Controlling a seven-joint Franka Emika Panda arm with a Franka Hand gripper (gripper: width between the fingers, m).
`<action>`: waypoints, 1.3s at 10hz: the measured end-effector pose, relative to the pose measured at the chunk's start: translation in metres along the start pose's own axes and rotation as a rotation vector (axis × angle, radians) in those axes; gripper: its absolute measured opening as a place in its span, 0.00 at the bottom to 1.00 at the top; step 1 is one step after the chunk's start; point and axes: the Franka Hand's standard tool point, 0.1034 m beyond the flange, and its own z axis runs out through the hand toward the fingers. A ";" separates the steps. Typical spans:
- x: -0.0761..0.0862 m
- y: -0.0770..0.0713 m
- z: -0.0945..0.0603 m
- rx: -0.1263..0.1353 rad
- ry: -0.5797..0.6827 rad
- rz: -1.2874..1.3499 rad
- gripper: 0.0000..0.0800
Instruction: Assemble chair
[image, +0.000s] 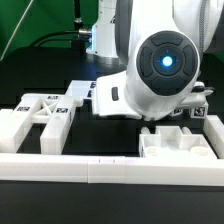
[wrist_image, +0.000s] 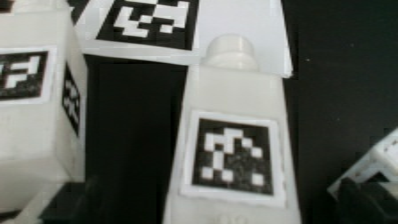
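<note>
The gripper is wide open and holds nothing, though in the exterior view the robot housing (image: 160, 62) hides it; in the wrist view a blurred grey shape (wrist_image: 48, 205) at the frame's edge beside the leg may be a finger. The chair is in loose parts on the dark table (image: 115, 130). A cluster of slotted parts (image: 40, 115) with tags lies toward the exterior view's left, and a boxy part (image: 178, 148) sits toward its right just behind the long border rail (image: 110, 165). Close under the wrist camera lies 1 square leg (wrist_image: 231, 150), which carries 1 tag on its upper face and ends in a rounded peg (wrist_image: 231, 48). It lies just beside a larger tagged part (wrist_image: 32, 95), with a dark gap between the 2. These parts look like rigid, hollow moulded plastic, so I judge them light, stiff and not fragile, but smooth enough to slip or twist in a loose pinch. The leg's 2 flat parallel side faces are the natural place to take hold, about mid-length so it does not tip, leaving the peg end free for its socket. The narrow gap beside the neighbouring part may crowd 1 finger.
</note>
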 end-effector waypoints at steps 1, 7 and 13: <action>0.001 -0.001 0.000 -0.001 0.005 -0.002 0.81; 0.000 -0.001 -0.008 -0.002 0.013 -0.017 0.36; -0.037 -0.020 -0.095 -0.003 -0.042 0.001 0.36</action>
